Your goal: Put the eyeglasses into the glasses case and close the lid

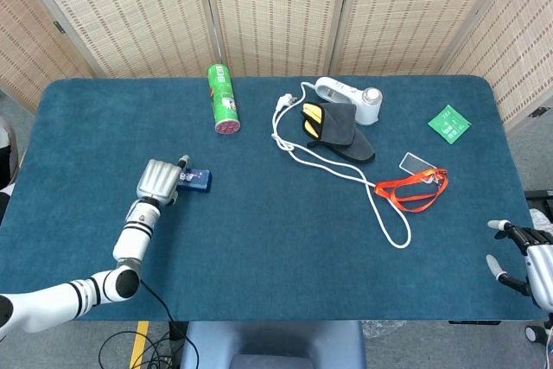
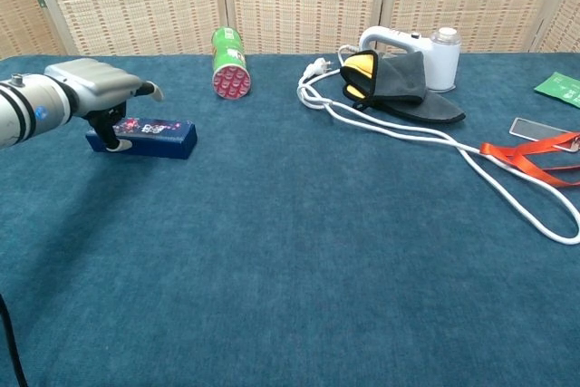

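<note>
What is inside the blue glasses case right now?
Nothing can be seen: the blue glasses case lies closed on the table, lid down, with the left hand over its left end. Whether the eyeglasses are inside is hidden.

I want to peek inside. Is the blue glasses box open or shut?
Shut. The blue glasses box looks like one flat block, lid down, under the left robot hand.

- The left hand [image 1: 158,181] covers the near end of the glasses case [image 2: 145,136] in the head view; whether its fingers [image 2: 115,138] grip or only touch the case cannot be told
- The eyeglasses show in neither view
- The right hand [image 1: 524,257] is cut by the head view's right edge
- The green packet [image 2: 562,88] is cropped in the chest view
</note>
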`<state>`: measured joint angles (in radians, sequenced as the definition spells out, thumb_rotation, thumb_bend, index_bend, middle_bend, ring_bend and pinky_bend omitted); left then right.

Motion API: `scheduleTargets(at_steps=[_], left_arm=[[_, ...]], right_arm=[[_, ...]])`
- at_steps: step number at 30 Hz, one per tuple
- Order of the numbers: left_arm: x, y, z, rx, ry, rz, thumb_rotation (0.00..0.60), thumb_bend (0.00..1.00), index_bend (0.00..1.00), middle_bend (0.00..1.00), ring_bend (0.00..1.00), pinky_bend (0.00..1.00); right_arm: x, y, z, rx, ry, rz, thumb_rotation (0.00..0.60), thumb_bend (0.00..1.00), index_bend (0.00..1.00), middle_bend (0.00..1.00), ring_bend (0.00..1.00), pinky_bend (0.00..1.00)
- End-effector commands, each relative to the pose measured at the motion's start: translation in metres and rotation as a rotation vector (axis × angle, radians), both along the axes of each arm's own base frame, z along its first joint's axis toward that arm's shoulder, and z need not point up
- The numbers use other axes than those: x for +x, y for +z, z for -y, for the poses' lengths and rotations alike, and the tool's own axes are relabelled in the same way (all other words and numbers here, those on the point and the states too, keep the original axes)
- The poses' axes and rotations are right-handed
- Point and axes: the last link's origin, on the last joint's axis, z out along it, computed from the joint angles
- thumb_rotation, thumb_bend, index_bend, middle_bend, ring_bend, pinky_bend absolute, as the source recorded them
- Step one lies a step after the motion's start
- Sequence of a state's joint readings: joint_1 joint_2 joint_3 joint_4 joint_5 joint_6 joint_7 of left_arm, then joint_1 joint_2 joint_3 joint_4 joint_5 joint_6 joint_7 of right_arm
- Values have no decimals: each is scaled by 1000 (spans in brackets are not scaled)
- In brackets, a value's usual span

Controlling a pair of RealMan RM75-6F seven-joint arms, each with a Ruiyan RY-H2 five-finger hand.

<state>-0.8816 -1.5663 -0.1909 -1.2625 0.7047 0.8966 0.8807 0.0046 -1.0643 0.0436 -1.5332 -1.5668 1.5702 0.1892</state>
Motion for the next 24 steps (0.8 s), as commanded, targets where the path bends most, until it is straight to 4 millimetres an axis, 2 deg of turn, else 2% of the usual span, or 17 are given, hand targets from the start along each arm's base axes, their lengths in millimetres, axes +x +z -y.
scheduleTargets(at_steps=[1,6,11,13,15,18,20,21,24], left_arm=[[-6,-5,-2,-8,20,-9,600,359,152,842,803,943],[-8,-13,-5,8,25,18,600,359,233,842,803,943],[-7,-19,-3,12,-15,42,600,359,480,843,809,943],[-6,-21,0,7,-23,55,600,359,537,844,811,943],[-5,-21,2,4,-34,65,600,359,555,844,812,943],[-5,-20,5,-1,-32,74,600,359,504,844,809,943],[-6,-17,7,-11,-8,87,600,357,364,817,779,932],[-7,-16,9,-19,6,98,600,353,259,777,737,904],[-4,-9,15,-18,50,182,600,345,64,627,593,753]], right_arm=[[0,1,0,-2,0,-1,600,313,292,439,420,366],[-1,1,-1,-4,-9,-2,600,313,292,439,420,366],[-1,1,-1,-4,-8,-2,600,313,292,439,420,366],[-1,0,-1,-2,-6,-1,600,313,292,439,420,366],[0,0,0,-2,-5,-1,600,312,291,439,420,366],[0,0,0,-3,-4,-1,600,313,292,439,420,366],[0,1,0,-4,-4,-1,600,312,292,439,420,366],[0,1,0,-6,-4,-1,600,312,292,439,420,366],[-1,1,0,-9,-5,0,600,313,292,439,420,366]])
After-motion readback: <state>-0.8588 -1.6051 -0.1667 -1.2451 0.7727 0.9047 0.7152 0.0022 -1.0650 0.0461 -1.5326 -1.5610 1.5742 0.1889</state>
